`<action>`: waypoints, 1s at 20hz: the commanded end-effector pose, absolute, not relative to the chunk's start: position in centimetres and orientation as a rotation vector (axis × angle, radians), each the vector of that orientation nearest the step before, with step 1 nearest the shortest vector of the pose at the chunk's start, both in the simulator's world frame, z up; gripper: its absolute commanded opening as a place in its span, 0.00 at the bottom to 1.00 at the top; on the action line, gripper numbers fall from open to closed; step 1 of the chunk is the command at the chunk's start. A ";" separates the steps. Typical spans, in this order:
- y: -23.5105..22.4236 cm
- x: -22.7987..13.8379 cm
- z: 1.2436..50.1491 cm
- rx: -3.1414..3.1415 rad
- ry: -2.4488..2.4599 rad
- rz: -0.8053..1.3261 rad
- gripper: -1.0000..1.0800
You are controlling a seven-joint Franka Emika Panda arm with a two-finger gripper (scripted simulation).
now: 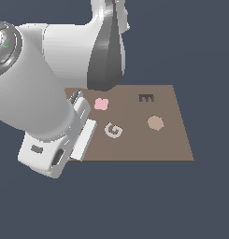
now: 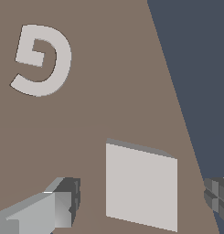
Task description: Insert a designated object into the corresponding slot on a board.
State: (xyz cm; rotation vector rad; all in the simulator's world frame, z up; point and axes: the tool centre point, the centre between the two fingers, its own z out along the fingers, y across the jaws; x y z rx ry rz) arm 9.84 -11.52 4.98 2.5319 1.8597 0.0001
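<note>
The light-grey rhombus tile lies flat on the brown board, close to the board's edge. My gripper is open and low over the tile, with one finger on each side and a gap between each finger and the tile. In the exterior view my gripper is over the board's left edge, and the hand hides the tile. The dark rhombus slot shows in neither view; the arm covers the board's left part.
A grey letter G lies on the board next to my gripper and also shows in the wrist view. A pink shape, a dark E recess and a tan hexagon are on the board. Dark floor surrounds it.
</note>
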 end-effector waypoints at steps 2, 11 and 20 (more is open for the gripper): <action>-11.5 9.8 4.5 2.532 1.860 0.000 0.96; -11.5 9.8 3.0 2.533 1.858 0.000 0.00; -11.5 9.8 3.1 2.533 1.857 0.000 0.00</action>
